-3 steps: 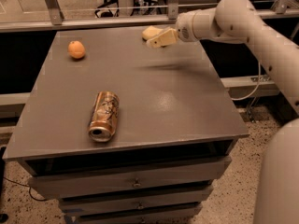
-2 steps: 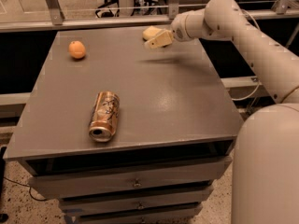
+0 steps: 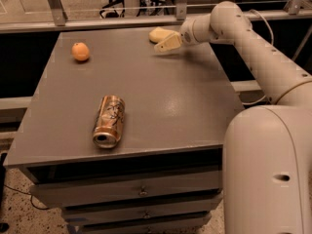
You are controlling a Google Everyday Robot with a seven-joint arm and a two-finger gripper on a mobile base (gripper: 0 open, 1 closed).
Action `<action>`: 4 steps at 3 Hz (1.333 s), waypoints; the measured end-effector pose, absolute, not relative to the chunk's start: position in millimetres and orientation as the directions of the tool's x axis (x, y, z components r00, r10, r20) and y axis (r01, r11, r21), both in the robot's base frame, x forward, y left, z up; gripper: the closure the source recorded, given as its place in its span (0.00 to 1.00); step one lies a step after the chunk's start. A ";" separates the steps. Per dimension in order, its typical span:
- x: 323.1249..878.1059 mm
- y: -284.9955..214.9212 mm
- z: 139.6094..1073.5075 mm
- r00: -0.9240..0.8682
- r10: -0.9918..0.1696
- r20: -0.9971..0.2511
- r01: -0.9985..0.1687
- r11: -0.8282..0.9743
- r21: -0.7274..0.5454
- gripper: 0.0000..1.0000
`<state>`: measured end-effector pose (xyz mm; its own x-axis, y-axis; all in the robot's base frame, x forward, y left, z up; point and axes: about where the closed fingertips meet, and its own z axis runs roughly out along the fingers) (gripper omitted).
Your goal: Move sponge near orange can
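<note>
The pale yellow sponge point(image 3: 157, 33) lies near the far edge of the grey table point(image 3: 161, 101), right of its middle. My gripper point(image 3: 166, 42) is right at the sponge, on its right and front side, and hides part of it. I cannot tell whether it touches the sponge. The orange can point(image 3: 109, 121) lies on its side near the table's front edge, left of centre, with its open silver top facing the front. It is far from the sponge.
A small round orange fruit point(image 3: 80, 51) sits at the far left of the table. A metal rail point(image 3: 97, 22) runs behind the table. My white arm point(image 3: 263, 57) reaches in from the right, over the table's right edge. Drawers sit below the table top.
The arm has swung closer along the right side. The gripper has stayed at the sponge, dipping slightly. The sponge, can and fruit have not moved.
</note>
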<state>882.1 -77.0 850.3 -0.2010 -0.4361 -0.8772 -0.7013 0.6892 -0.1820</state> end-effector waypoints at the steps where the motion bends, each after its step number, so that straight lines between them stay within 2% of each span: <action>1: 890.4 -77.5 841.1 -0.219 -0.416 -0.883 -0.701 0.696 -0.154 0.18; 4: 878.7 -72.9 851.0 -0.182 -0.395 -0.900 -0.742 0.656 -0.137 0.88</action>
<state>878.7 -72.9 851.0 -0.1825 -0.3947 -0.9005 -0.7423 0.6559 -0.1371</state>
